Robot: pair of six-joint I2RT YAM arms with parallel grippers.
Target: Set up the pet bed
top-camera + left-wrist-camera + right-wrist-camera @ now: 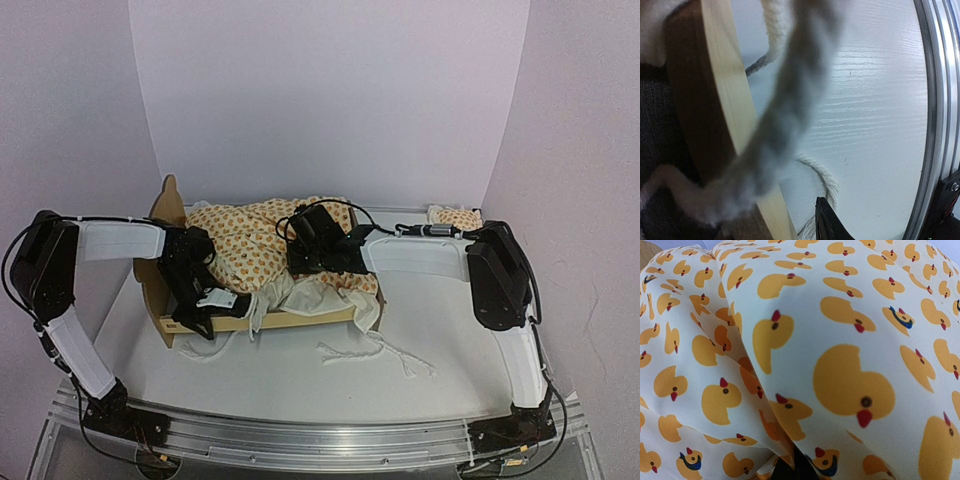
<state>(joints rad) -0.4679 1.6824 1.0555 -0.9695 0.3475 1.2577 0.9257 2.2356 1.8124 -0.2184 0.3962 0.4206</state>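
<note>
The left arm (75, 300) and right arm (500, 290) both reach inward, elbows pushed wide. The left gripper (197, 322) points steeply down (its jaws maybe half closed, hard to tell); the right gripper (300, 262) sits higher, jaws pressed together.

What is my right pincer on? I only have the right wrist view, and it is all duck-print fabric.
Observer: From above, the right pincer is closed on the duck-print cushion, which lies crumpled over the pet bed.
Operator: And the left arm?
Observer: The left pincer is at the bed's near left corner.
Operator: Anything loose?
Observer: A white cord trails on the table in front of the bed.
</note>
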